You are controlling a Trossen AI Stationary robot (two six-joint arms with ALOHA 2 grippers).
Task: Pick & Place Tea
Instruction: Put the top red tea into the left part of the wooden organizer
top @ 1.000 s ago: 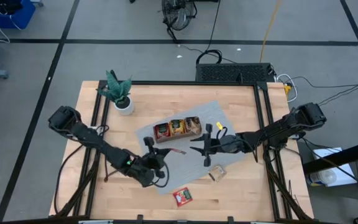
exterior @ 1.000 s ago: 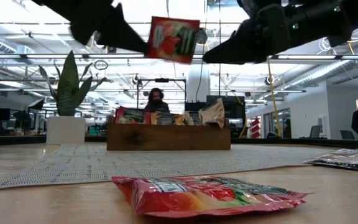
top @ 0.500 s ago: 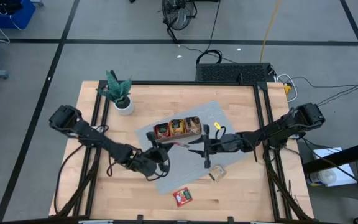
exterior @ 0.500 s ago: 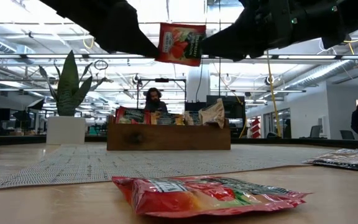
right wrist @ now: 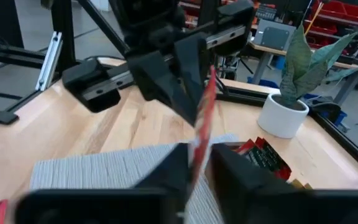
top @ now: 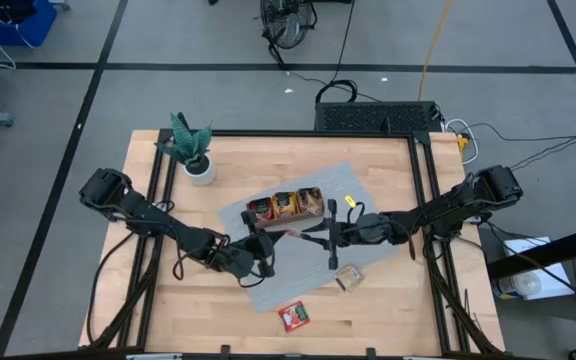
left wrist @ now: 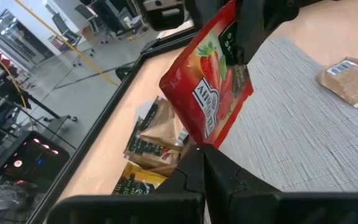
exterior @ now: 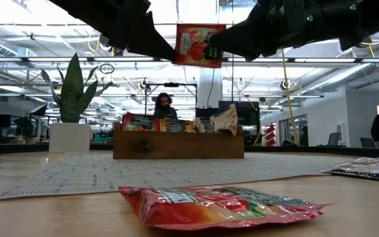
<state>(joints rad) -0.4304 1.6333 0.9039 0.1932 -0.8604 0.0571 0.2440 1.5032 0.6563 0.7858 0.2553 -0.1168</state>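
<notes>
Both arms reach in over the middle of the table and meet above the grey mat (top: 298,255), just in front of the wooden tray (top: 286,208). The left gripper (top: 265,238) comes from the left-hand side, its arm stretched low across the table, and its fingers are pinched together on one edge of a red tea sachet (exterior: 199,45). The right gripper (top: 313,232) comes from the opposite side and its fingers (left wrist: 253,28) sit narrow on the other edge of the same sachet (strawberries and a dark green panel show on its face), so the packet hangs in the air between the two, well clear of the mat.

The tray stands on the far part of the mat and holds several upright sachets (exterior: 176,124), red, dark and tan, in its compartments; the red ones sit in the left compartment and the tan ones in the right. Another red sachet (top: 292,316) lies flat on the bare wood near the front edge, and a pale tan sachet (top: 348,277) lies at the mat's edge, beside the right arm. A potted plant (top: 194,150) stands at the far left corner.
</notes>
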